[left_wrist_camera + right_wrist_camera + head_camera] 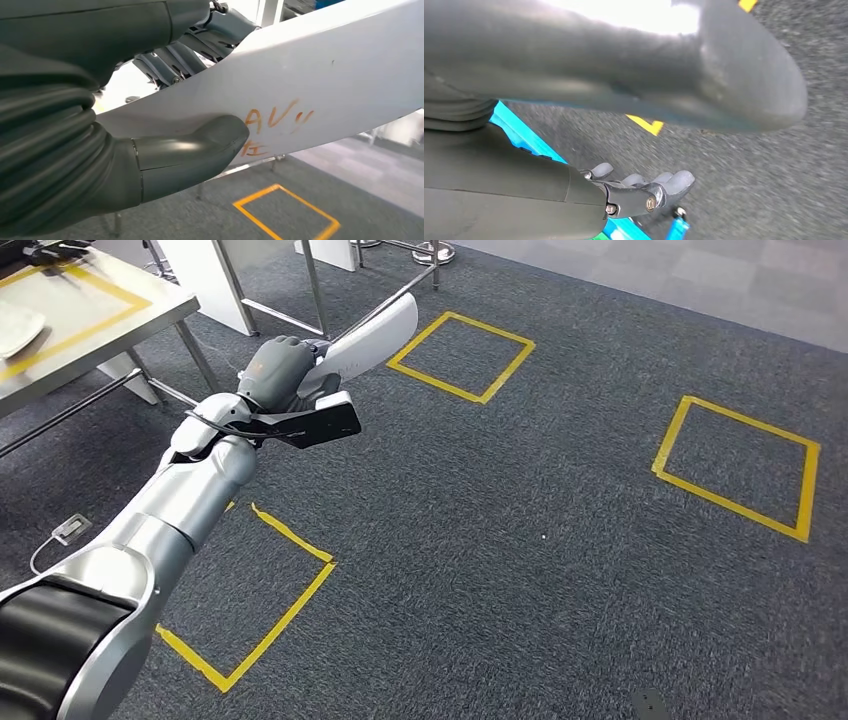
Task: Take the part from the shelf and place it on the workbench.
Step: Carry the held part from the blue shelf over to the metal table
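The left hand [283, 368] grips the part [368, 340] at its near end; thumb [200, 145] pressed on 1 face, fingers [172, 60] wrapped behind. Part's long axis runs up and fwd from the hand, free end pointing away from the robot. Workbench [120, 315] lies to the robot's left of the hand, near; the left arm is the nearer. Part: long, flat, white, blade-like, w/ orange handwriting beside the thumb. Right hand [644, 190] hangs over the carpet, fingers loosely apart, holding nothing.

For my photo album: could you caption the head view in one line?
The left hand carries a white part over grey carpet toward a steel workbench.
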`<act>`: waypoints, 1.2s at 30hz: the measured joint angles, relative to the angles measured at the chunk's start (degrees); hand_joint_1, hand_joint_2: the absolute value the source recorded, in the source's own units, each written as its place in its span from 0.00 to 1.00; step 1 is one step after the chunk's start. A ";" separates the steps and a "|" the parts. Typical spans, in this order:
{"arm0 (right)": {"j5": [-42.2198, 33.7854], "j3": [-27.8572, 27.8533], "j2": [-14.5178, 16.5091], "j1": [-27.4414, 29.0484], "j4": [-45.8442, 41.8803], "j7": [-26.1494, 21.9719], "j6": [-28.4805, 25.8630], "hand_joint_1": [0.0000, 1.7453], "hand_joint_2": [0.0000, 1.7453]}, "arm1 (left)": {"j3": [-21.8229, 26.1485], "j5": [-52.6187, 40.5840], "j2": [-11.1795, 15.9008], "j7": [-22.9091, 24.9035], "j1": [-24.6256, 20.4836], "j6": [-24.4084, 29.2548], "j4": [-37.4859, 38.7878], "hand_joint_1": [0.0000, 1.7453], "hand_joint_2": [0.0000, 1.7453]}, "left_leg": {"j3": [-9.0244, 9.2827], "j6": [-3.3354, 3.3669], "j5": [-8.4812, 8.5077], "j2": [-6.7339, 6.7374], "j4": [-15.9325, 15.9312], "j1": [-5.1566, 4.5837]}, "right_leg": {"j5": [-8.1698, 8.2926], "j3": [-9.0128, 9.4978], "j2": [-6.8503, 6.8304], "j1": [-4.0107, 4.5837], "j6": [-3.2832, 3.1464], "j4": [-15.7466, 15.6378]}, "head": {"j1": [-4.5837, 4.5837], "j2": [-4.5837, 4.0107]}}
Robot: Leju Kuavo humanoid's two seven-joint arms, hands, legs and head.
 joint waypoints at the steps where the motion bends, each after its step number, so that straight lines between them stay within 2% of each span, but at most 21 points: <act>1: 0.13 0.00 0.01 -0.03 0.00 0.01 0.04 0.00 0.00 | 0.00 -0.01 0.03 0.07 -0.12 0.02 -0.03 1.00 1.00 | 0.80 0.50 0.19 0.79 -1.63 -0.31 | -0.16 0.13 -0.66 0.20 0.25 0.02 | 0.04 0.00; 3: 0.39 0.00 0.05 -0.20 -0.01 0.09 0.14 0.00 0.00 | 0.00 -0.01 0.32 0.19 -0.22 0.03 -0.05 1.00 1.00 | 0.82 1.24 0.15 -0.16 -2.17 -0.46 | -0.37 0.47 -2.09 0.38 0.74 -0.13 | 0.12 0.00; 4: 0.48 0.00 0.09 -0.30 -0.01 0.13 0.15 0.00 0.00 | 0.00 0.01 0.53 0.26 -0.23 0.06 -0.12 1.00 1.00 | 0.86 1.51 0.28 -0.91 -2.34 -0.32 | -0.60 0.59 -1.96 0.26 1.03 -0.03 | 0.13 0.00; 6: 0.65 0.00 0.13 -0.34 -0.01 0.13 0.16 0.00 0.00 | 0.00 0.11 0.74 0.39 -0.33 0.26 -0.32 1.00 1.00 | 1.01 2.15 0.60 -2.34 -2.73 0.14 | -2.27 -0.34 0.93 -0.06 1.65 2.38 | 0.22 0.00; 8: 0.80 0.00 0.13 -0.14 0.00 0.14 0.26 0.00 0.00 | 0.00 0.19 0.71 0.49 -0.17 0.49 -0.45 1.00 1.00 | 0.99 2.53 0.78 -3.87 -2.83 0.43 | -5.50 -3.73 4.41 -0.28 2.12 9.22 | 0.42 0.00; 10: 0.86 0.00 0.19 -0.03 0.00 0.24 0.44 0.00 0.00 | 0.00 0.13 0.78 0.59 0.29 0.55 -0.41 1.00 1.00 | 0.94 2.60 0.80 -5.58 -2.70 0.48 | -7.10 -7.25 5.19 -0.36 2.43 15.43 | 0.55 0.00; 11: 0.88 0.00 0.24 -0.02 0.00 0.28 0.50 0.00 0.00 | 0.00 0.09 0.88 0.62 0.46 0.55 -0.38 1.00 1.00 | 0.91 2.57 0.79 -6.41 -2.55 0.52 | -6.36 -7.84 5.26 -0.44 2.52 15.83 | 0.56 0.00; 13: 0.89 0.00 0.33 -0.03 0.00 0.32 0.49 0.00 0.00 | 0.00 0.06 1.06 0.64 0.58 0.55 -0.36 1.00 1.00 | 0.79 2.29 0.65 -8.03 -2.06 0.67 | -2.40 -5.83 6.03 -0.82 2.68 10.39 | 0.56 0.00; 15: 0.92 0.00 0.39 -0.08 0.00 0.27 0.45 0.00 0.00 | 0.00 0.05 1.15 0.68 0.50 0.56 -0.38 1.00 1.00 | 0.35 1.61 0.53 -9.58 -1.47 0.80 | 0.08 -2.79 8.74 -1.32 2.66 3.57 | 0.56 0.00; 17: 0.97 0.00 0.49 -0.06 0.00 0.23 0.43 0.00 0.00 | 0.00 0.03 1.19 0.74 0.41 0.57 -0.43 1.00 1.00 | -0.29 0.68 0.78 -11.04 -1.31 0.95 | 0.14 -1.76 10.11 -1.32 2.23 1.17 | 0.60 0.00; 18: 0.98 0.00 0.54 -0.05 0.00 0.21 0.43 0.00 0.00 | 0.00 0.02 1.25 0.78 0.38 0.58 -0.45 1.00 1.00 | -0.56 0.22 1.00 -11.77 -1.40 1.01 | 0.29 -1.72 9.54 -1.13 1.86 1.01 | 0.60 0.00; 19: 0.98 0.00 0.60 -0.09 0.00 0.21 0.43 0.00 0.00 | 0.00 0.02 1.41 0.79 0.38 0.60 -0.47 1.00 1.00 | -0.78 -0.17 1.17 -11.85 -1.54 1.13 | 0.45 -1.70 8.78 -1.13 1.43 0.89 | 0.62 0.00; 21: 0.96 0.00 0.70 -0.24 0.00 0.16 0.42 0.00 0.00 | 0.00 -0.02 1.78 0.96 0.30 0.66 -0.48 1.00 1.00 | -1.77 -0.74 0.08 -9.17 -0.01 1.02 | 0.77 -1.57 7.41 -1.18 0.48 0.56 | 0.35 0.00; 23: 0.90 -0.01 0.74 -0.15 0.00 0.17 0.42 0.00 0.00 | -0.01 -0.21 1.78 1.30 0.26 0.75 -0.48 1.00 1.00 | -4.50 -1.14 -3.34 -5.48 5.98 0.94 | 0.85 -1.51 5.98 -1.11 -0.16 0.40 | 0.03 0.00; 25: 0.86 -0.02 0.74 0.01 0.00 0.27 0.43 0.00 0.00 | -0.04 -0.43 1.54 1.69 0.45 0.80 -0.42 1.00 1.00 | -7.54 -1.44 -6.17 -4.44 12.90 1.11 | 0.77 -1.51 4.40 -1.06 -0.37 0.41 | -0.04 0.00; 26: 0.87 -0.04 0.76 0.01 0.00 0.30 0.43 0.00 0.00 | -0.05 -0.50 1.48 1.90 0.58 0.80 -0.37 1.00 1.00 | -8.01 -1.53 -6.25 -4.30 14.20 1.18 | 0.72 -1.48 3.62 -1.06 -0.38 0.42 | -0.05 0.00; 28: 0.89 -0.06 0.84 -0.03 0.00 0.32 0.40 0.00 0.00 | -0.07 -0.56 1.46 2.30 0.68 0.80 -0.35 1.00 1.00 | -5.62 -1.46 -3.72 -3.64 10.29 1.24 | 0.54 -1.29 2.14 -1.07 -0.23 0.43 | -0.06 0.00; 30: 0.95 -0.07 0.90 -0.04 0.00 0.26 0.35 0.00 0.00 | -0.07 -0.58 1.42 2.57 0.45 0.81 -0.41 1.00 1.00 | -1.39 -0.91 -1.13 -1.17 2.67 0.86 | 0.20 -0.94 0.81 -0.80 0.26 0.52 | -0.11 0.00; 32: 1.03 -0.07 0.93 -0.05 0.00 0.17 0.31 0.00 0.00 | -0.07 -0.59 1.33 2.68 0.16 0.81 -0.48 1.00 1.00 | 0.53 -0.04 -0.60 0.21 -0.98 0.45 | -0.09 -0.63 -0.44 -0.33 0.85 0.51 | -0.02 0.00; 34: 1.05 -0.07 0.95 -0.17 0.00 0.14 0.31 0.00 0.00 | -0.07 -0.60 1.51 2.81 0.10 0.81 -0.48 1.00 1.00 | 0.57 0.81 -0.53 -1.11 -1.29 0.46 | -0.32 -0.25 -1.71 -0.19 1.40 0.29 | 0.10 0.00; 36: 1.07 -0.07 0.98 -0.32 0.00 0.09 0.37 0.00 0.00 | -0.07 -0.62 1.78 2.98 0.02 0.81 -0.48 1.00 1.00 | 0.64 1.47 -0.33 -2.57 -1.54 0.77 | -1.50 -0.49 -0.27 -0.46 1.97 1.49 | 0.17 0.00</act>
